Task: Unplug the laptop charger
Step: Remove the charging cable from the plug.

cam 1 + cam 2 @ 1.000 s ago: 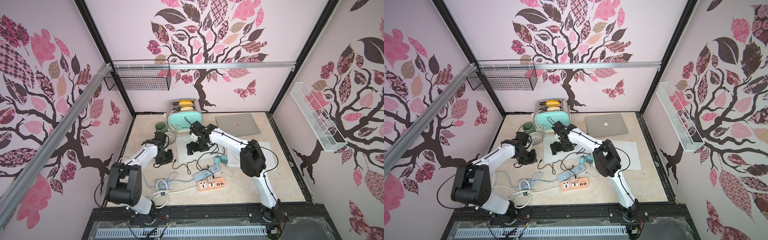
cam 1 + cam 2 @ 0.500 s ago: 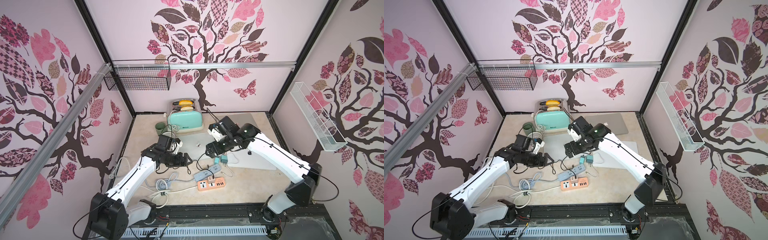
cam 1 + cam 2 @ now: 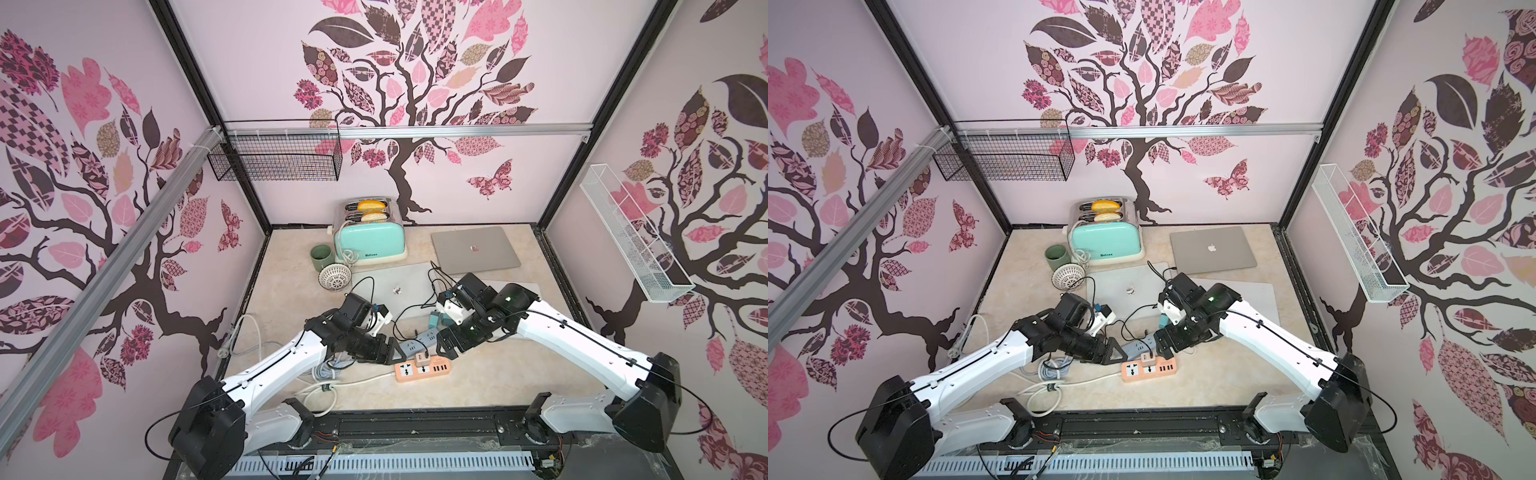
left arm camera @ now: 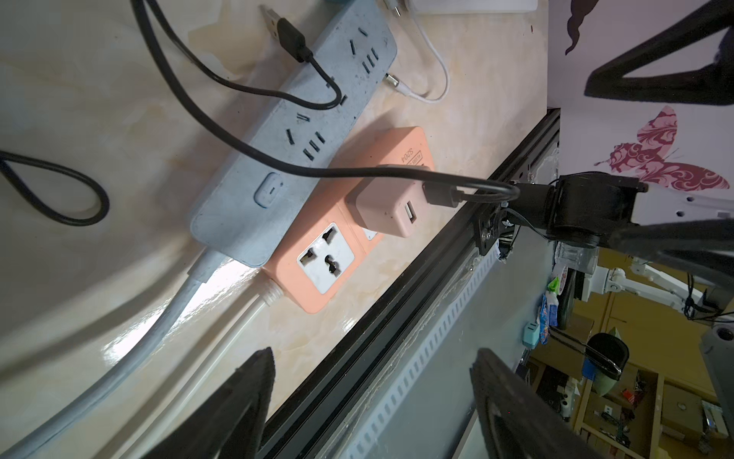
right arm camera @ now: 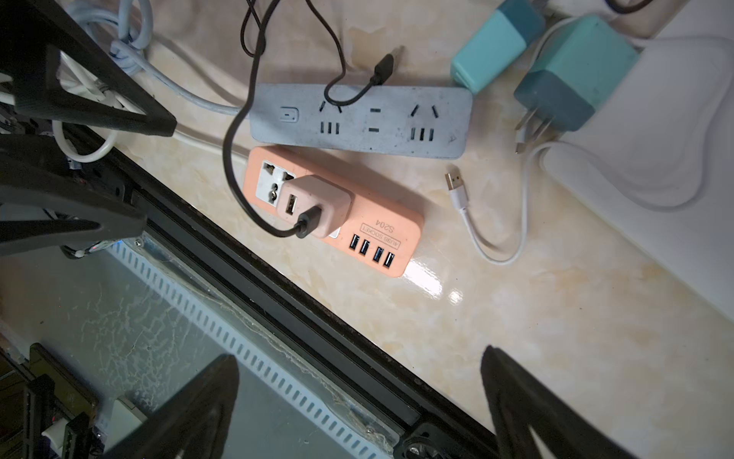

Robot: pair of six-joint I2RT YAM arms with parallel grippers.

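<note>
Starting at the front edge of the surface: the orange power strip [image 5: 377, 234] lies along that edge, long axis running side to side. The charger [image 5: 313, 204], a pale pink cube, stands plugged into it next to the universal socket, toward the strip's left end. A black cable [image 5: 227, 159] is plugged into the face of the cube that points away from the strip.

My two grippers bracket it. The left gripper [image 3: 395, 352] is at the strip's left end with its jaws spread wide and nothing between them. The right gripper [image 3: 448, 348] is over the strip's right half, also wide open and empty. The charger sits between the two, slightly toward the front edge from both. In both top views the gaps look about even, so I can't call with confidence which arm is nearer, though the right may be a touch closer.

My read is that the pull has to go straight up out of the strip, across its long axis, with the strip likely needing to be pinned down.

Just behind, touching or nearly so, lies the grey-blue power strip [image 5: 365, 119], at an angle to the orange one. Further back are two teal adapters [image 5: 572, 75], lying loose. Toward the back edge lies a closed silver laptop [image 3: 473, 249].
</note>
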